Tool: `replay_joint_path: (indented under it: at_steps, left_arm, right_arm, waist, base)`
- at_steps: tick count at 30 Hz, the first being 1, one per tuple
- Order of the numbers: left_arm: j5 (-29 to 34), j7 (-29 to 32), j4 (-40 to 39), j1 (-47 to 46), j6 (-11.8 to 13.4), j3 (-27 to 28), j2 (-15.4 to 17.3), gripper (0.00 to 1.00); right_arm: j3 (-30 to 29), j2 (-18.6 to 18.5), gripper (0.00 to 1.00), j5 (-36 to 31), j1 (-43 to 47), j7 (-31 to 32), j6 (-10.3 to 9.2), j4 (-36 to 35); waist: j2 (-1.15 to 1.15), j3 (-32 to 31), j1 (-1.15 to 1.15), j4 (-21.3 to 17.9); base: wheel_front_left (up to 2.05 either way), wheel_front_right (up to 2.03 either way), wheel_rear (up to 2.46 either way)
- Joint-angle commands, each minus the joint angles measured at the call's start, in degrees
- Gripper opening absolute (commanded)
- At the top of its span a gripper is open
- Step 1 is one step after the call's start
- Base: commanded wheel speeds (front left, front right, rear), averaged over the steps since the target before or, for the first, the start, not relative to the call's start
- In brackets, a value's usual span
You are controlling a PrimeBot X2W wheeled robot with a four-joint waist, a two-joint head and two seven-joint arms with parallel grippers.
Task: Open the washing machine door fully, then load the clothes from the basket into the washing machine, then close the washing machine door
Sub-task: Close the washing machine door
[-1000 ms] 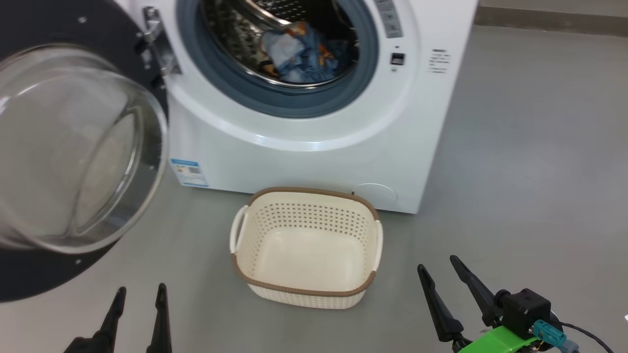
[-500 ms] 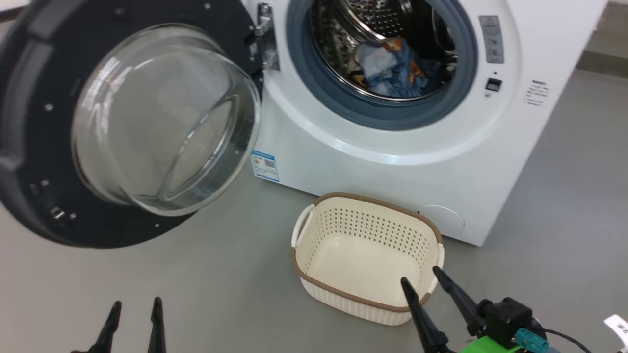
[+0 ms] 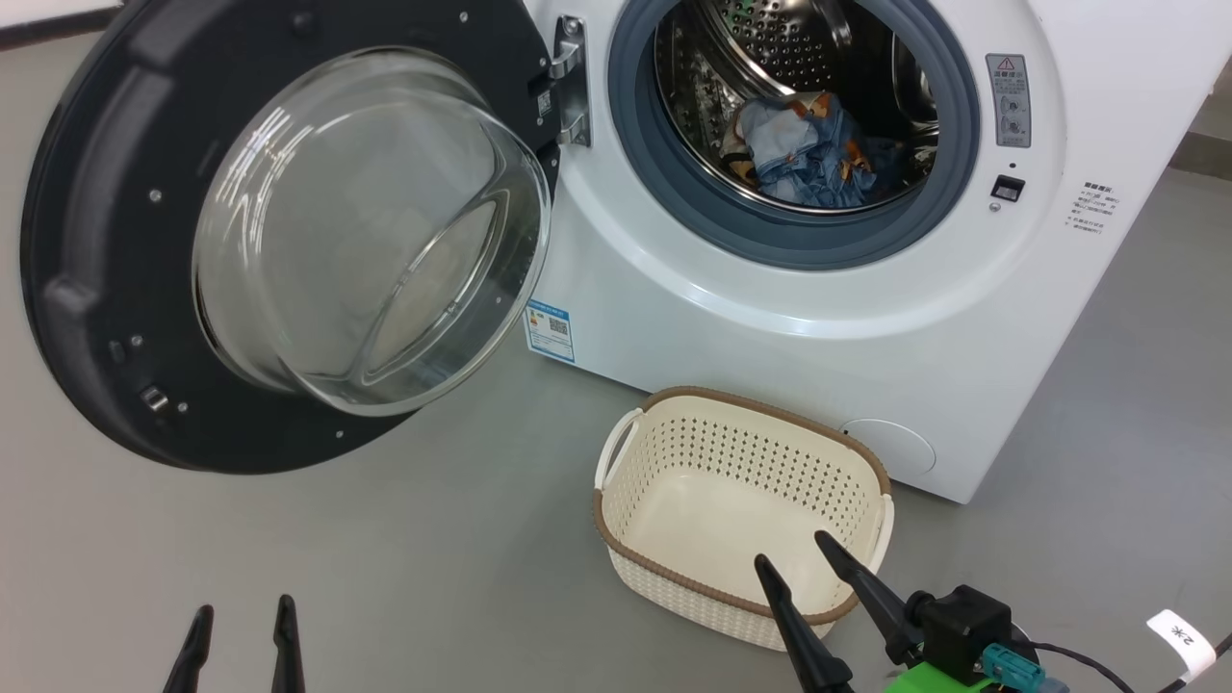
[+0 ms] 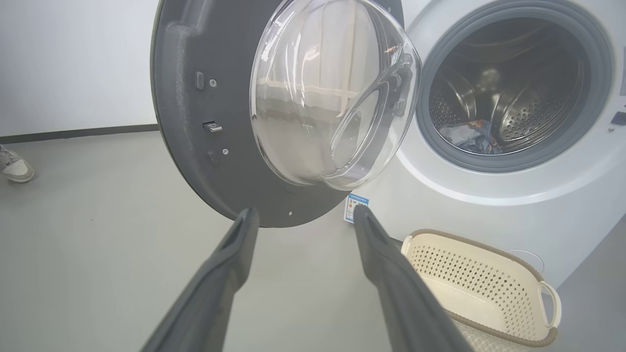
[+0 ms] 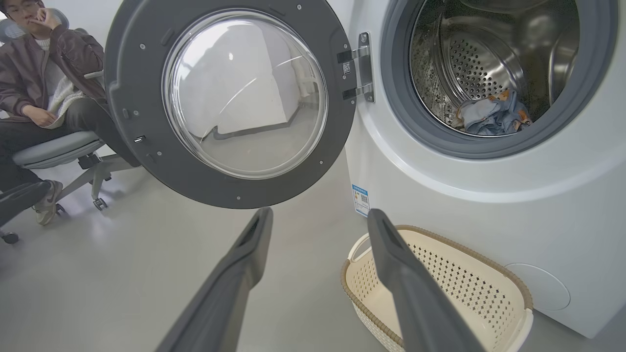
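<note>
Left pincer (image 3: 243, 608) and right pincer (image 3: 791, 547) gape empty; a person (image 5: 44, 73) sits behind the door (image 3: 96, 241).

Cream perforated basket (image 3: 674, 452), brown rim.

Bright even light; glare on door glass (image 3: 375, 221); wrist views distorted.
</note>
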Motion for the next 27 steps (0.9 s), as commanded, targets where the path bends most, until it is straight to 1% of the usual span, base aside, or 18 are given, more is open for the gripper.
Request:
replay_joint_path:
  at_steps: [1,11,25,26,27]
  left_arm:
    - [-0.23,-0.36,-1.74,-1.05,0.52,2.25,1.08,1.0]
    - [-0.38,-0.35,-1.82,-0.81,0.81,1.93,1.28,1.0]
    - [-0.77,-0.2,-1.82,-1.04,1.13,1.42,1.69,1.0]
    - [-0.86,-0.21,-1.89,-1.08,1.12,1.45,1.71,0.37]
    - [-0.89,-0.22,-2.03,-1.13,1.12,1.52,1.76,0.0]
  right_arm:
    - [1.57,-0.26,1.0,0.51,-2.32,-0.68,0.09,-1.14]
    - [2.11,-0.78,1.0,1.02,-2.35,-1.13,0.09,-0.35]
    - [1.66,-0.52,1.0,0.59,-1.73,-1.12,0.09,-0.46]
    - [1.62,-0.51,1.0,0.55,-1.67,-1.1,0.09,-0.49]
    - [1.58,-0.5,1.0,0.5,-1.61,-1.08,0.09,-0.52]
  waist:
    - [0.0,0.02,0.0,-0.01]
    - [0.0,-0.36,0.0,-0.3]
    - [0.0,-0.72,0.0,-0.64]
    - [0.0,-0.69,0.0,-0.63]
    - [0.0,-0.67,0.0,-0.63]
  base:
    - [0.0,0.0,0.0]
    - [0.0,0.0,0.0]
    - [0.0,0.0,0.0]
    - [0.0,0.0,0.0]
    - [0.0,0.0,0.0]
